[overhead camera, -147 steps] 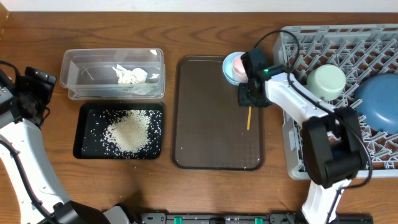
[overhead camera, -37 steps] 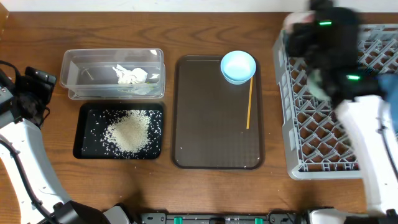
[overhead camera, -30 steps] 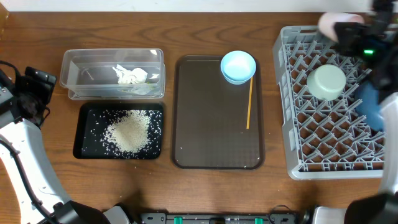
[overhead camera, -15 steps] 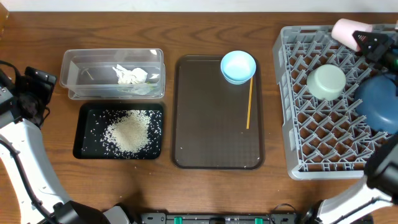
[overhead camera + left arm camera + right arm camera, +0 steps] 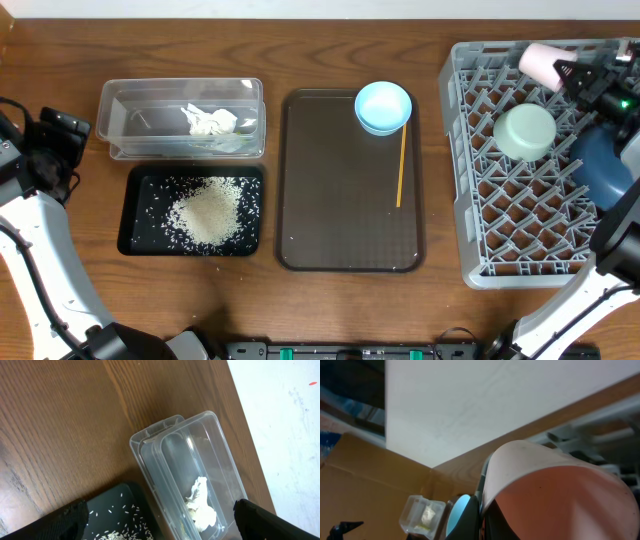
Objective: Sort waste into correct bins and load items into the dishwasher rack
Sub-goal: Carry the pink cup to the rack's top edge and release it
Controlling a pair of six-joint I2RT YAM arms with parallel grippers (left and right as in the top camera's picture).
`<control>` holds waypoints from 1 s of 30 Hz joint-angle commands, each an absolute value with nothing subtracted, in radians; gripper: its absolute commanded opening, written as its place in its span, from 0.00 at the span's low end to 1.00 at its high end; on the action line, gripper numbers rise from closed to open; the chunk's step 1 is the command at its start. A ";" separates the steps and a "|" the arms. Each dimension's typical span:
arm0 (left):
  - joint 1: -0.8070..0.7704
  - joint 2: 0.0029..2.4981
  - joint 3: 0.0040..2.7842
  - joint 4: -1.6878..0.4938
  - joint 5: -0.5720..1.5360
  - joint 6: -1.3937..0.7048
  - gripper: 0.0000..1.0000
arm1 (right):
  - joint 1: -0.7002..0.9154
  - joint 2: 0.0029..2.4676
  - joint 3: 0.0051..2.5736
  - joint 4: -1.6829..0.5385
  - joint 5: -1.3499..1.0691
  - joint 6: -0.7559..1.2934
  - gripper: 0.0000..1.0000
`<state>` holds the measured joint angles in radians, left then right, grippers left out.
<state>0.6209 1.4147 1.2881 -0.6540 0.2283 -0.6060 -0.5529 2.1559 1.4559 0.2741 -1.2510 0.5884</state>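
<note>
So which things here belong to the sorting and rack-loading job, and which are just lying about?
Job: rice grains, black tray, paper scrap, clear tub, light-blue bowl, mint-green bowl, dark-blue bowl, pale-pink cup, dishwasher rack, brown serving tray, thin yellow stick on it.
Lying about: nothing.

The brown serving tray [image 5: 330, 200] lies open, save the light-blue bowl [image 5: 383, 107] at its far right corner and a thin yellow stick [image 5: 401, 170]. The mint-green bowl [image 5: 524, 132], dark-blue bowl [image 5: 603, 172] and pale-pink cup [image 5: 541, 60] crowd the dishwasher rack's [image 5: 510, 225] far side; its nearer pegs stand bare.
</note>
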 commanded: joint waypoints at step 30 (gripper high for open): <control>0.624 1.418 1.287 -0.654 0.215 -0.607 0.95 | -0.668 2.229 1.461 0.249 -1.195 0.527 0.06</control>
<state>0.6209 1.4147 1.2881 -0.6537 0.2283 -0.6060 -0.6540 2.2185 1.4559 0.2581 -1.1965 0.5438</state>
